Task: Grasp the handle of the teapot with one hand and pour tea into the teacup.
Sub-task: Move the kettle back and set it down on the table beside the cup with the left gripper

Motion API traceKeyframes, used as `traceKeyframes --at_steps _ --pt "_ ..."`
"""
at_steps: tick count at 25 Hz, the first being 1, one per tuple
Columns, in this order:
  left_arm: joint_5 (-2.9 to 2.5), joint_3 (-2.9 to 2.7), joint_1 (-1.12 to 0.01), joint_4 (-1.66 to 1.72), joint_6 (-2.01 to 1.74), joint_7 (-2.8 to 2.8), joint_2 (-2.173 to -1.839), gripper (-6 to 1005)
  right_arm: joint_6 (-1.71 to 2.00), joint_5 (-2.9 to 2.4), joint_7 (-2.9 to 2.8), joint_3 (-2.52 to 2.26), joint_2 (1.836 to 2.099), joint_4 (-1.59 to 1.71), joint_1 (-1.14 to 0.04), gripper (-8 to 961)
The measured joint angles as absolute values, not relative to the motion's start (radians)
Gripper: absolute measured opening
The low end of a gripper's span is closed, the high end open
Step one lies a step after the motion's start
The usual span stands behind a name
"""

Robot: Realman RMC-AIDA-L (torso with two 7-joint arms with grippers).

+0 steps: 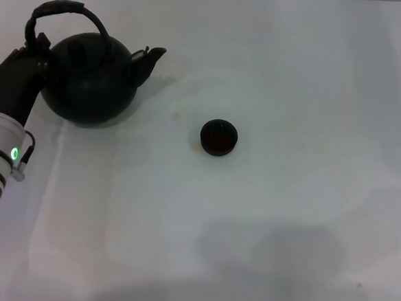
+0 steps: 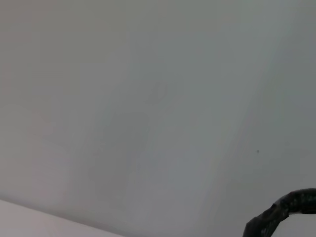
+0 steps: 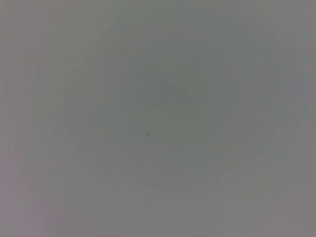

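Pale and bare, the white surface (image 1: pixel 285 218) is carrying just two things. Sitting near its far left corner is the teapot (image 1: pixel 90 81), spout aimed toward the right, with the handle (image 1: pixel 65 11) arching high over the lid. Near the middle of the surface, well apart from the pot, the teacup (image 1: pixel 218 137) is standing upright.

Reaching in along the left edge, the left gripper (image 1: pixel 34 51) is sitting against the pot's left shoulder, at the foot of the handle. Whether its fingers are spread or pinching the hoop I cannot tell, since they are merging with the dark pot. In the left wrist view only a short curved stretch of the handle (image 2: pixel 286 210) is showing. The right arm is not showing in the head view, and its wrist camera is seeing only blank surface.

Judging by its bulk, the teapot is likely heavy and rigid, and it would probably swing beneath a hoop held loosely; taking the handle near its crown, over the lid, looks like the steadiest hold. The rough wrapped look suggests decent friction. The teacup is tiny and probably light, so a brush from the spout could shove or tip it.

Open room is lying between pot and cup, so nothing is blocking a rightward carry. The far edge is running close behind the teapot.
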State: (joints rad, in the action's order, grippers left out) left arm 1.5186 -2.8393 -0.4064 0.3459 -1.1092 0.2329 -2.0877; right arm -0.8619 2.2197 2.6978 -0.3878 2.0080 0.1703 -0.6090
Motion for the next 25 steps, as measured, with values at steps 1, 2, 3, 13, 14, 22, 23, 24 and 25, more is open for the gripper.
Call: traceKeyframes --at_steps 1,2,3,13,14,22,23,24,25 --pt "1.518 -2.839 -0.407 0.346 -1.107 0.233 -2.088 116 -0.862 2.22 2.698 -0.388 2.008 0.17 -0.609 842" --pt "1.517 -2.839 -0.407 0.346 -1.103 0.233 -2.088 116 -0.862 2.22 2.698 -0.388 2.008 0.17 -0.609 842" --pt "1.516 -2.839 -0.407 0.346 -1.101 0.233 -2.088 116 -0.862 2.22 2.698 -0.388 2.008 0.17 -0.609 842" --pt "1.477 -2.84 -0.4 0.353 -1.082 0.209 -2.089 125 -0.862 2.22 2.696 -0.388 2.008 0.17 -0.607 842" --pt "1.472 -2.84 -0.4 0.356 -1.082 0.202 -2.089 128 -0.862 2.22 2.696 -0.388 2.008 0.17 -0.606 842" --pt "1.462 -2.841 -0.393 0.36 -1.088 0.197 -2.089 141 -0.863 2.22 2.694 -0.388 2.009 0.17 -0.598 842" --pt "1.462 -2.841 -0.392 0.363 -1.089 0.197 -2.089 171 -0.864 2.22 2.693 -0.388 2.009 0.17 -0.597 842" --pt "1.46 -2.841 -0.39 0.365 -1.09 0.197 -2.089 200 -0.864 2.22 2.693 -0.388 2.009 0.17 -0.596 842" --pt "1.457 -2.842 -0.388 0.368 -1.091 0.197 -2.089 230 -0.865 2.22 2.693 -0.388 2.009 0.17 -0.595 842"
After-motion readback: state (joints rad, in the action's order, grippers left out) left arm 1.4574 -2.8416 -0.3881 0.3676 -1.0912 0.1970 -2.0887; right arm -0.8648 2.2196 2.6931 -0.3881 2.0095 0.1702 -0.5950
